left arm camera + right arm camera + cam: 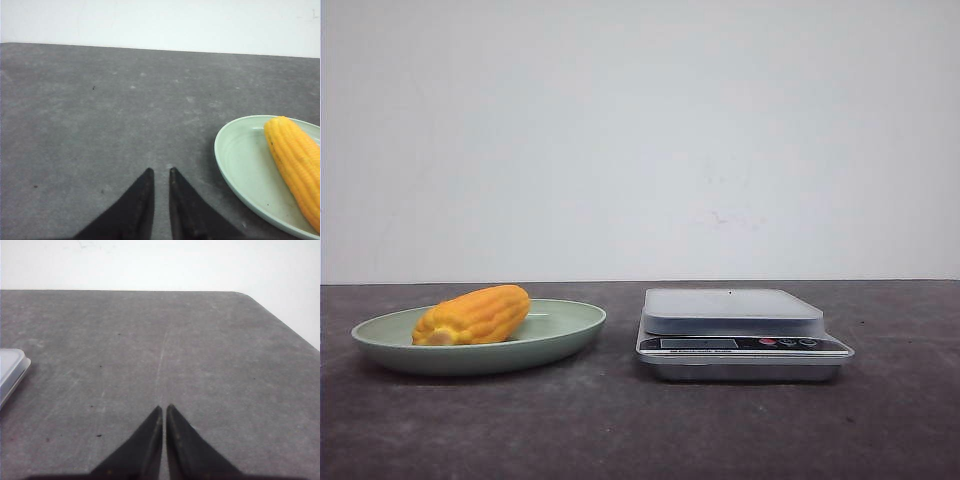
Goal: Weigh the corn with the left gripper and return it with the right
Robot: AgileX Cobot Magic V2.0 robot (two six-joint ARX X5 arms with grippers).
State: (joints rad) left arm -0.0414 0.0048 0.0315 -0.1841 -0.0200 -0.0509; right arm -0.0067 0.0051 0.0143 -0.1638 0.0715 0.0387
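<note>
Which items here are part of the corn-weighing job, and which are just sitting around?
Job items: corn, on the green plate; scale, platform bare; left gripper and right gripper, both holding nothing.

Lying about: nothing else, only the dark table and white wall.

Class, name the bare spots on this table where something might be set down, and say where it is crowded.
Bare tabletop in front of the plate and the scale. The scale's platform is free. The corn crowds the plate.
</note>
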